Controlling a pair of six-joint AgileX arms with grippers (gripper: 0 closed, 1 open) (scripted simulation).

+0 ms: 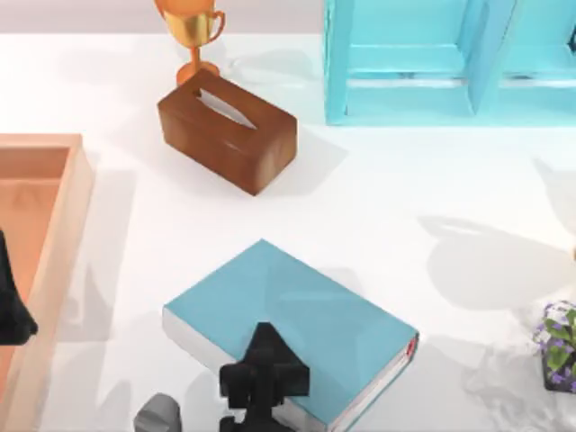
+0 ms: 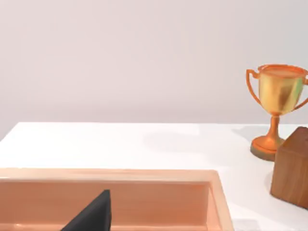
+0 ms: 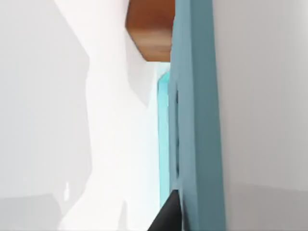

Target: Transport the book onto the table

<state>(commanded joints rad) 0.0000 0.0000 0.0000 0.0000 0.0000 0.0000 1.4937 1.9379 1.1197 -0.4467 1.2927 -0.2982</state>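
Note:
The book (image 1: 306, 315), a large teal-blue hardcover with white page edges and a small red mark at one spine corner, is at the front middle of the white table (image 1: 405, 198). My right gripper (image 1: 264, 364) reaches over the book's near edge from the front and is shut on it. In the right wrist view the teal cover (image 3: 195, 120) runs edge-on close by, with one dark finger (image 3: 166, 219) against it. Whether the book rests on the table or hangs just above it I cannot tell. My left gripper (image 1: 9, 315) is parked over the wooden tray at the far left.
A light wooden tray (image 1: 54, 234) lies along the left edge. A brown tissue box (image 1: 227, 130) and a gold trophy (image 1: 191, 27) stand behind the book. A turquoise shelf unit (image 1: 450, 54) is at the back right, and a purple flower pot (image 1: 558, 346) at the right edge.

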